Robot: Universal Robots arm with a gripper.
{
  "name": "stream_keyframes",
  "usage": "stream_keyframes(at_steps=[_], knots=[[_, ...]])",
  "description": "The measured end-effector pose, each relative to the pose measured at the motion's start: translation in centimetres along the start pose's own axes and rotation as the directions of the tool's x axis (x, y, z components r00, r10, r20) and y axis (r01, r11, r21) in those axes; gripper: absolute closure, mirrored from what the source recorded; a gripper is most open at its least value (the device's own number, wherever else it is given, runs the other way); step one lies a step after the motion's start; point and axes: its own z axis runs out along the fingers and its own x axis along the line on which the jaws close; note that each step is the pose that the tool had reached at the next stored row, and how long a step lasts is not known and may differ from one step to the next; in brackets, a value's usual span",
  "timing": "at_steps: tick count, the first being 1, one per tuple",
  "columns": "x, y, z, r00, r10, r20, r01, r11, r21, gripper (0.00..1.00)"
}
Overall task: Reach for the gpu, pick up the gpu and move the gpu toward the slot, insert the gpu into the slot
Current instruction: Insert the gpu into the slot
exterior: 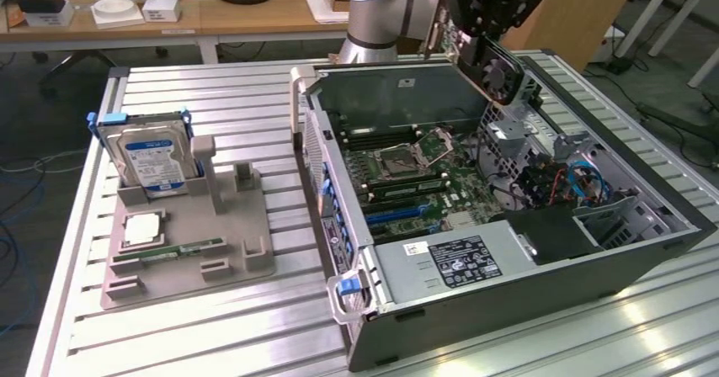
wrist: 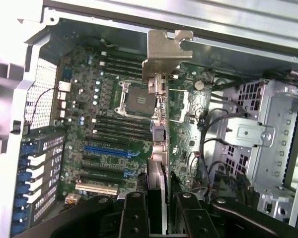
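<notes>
The gpu sits clenched edge-on in the jaws of the gripper, held above the motherboard of the open computer case, clear of the blue slot; pick-up done, insertion not yet made.

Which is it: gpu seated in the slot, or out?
Out. The gripper holds the gpu in the air above the open case, clear of the motherboard.

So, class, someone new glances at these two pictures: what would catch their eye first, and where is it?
The open computer case lies on the slatted metal table, its green motherboard bared. Above it the claw grips the gpu edge-on over the board. At the exterior view's left, a blue-labelled hard drive stands in a grey holder.
</notes>
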Motion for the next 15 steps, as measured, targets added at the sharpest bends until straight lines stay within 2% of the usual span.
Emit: stream_keyframes(at_steps=[4, 8, 15], knots=[[0.0, 0.0, 0.01, 0.9983, -0.058, -0.0004, 0.058, 0.9983, -0.0022, 0.73], [0.0, 0.0, 0.01, 0.9937, -0.112, -0.0006, 0.112, 0.9937, -0.0043, 0.73], [0.0, 0.0, 0.02, 0.9788, -0.205, -0.0007, 0.205, 0.9787, -0.0079, 0.73]])
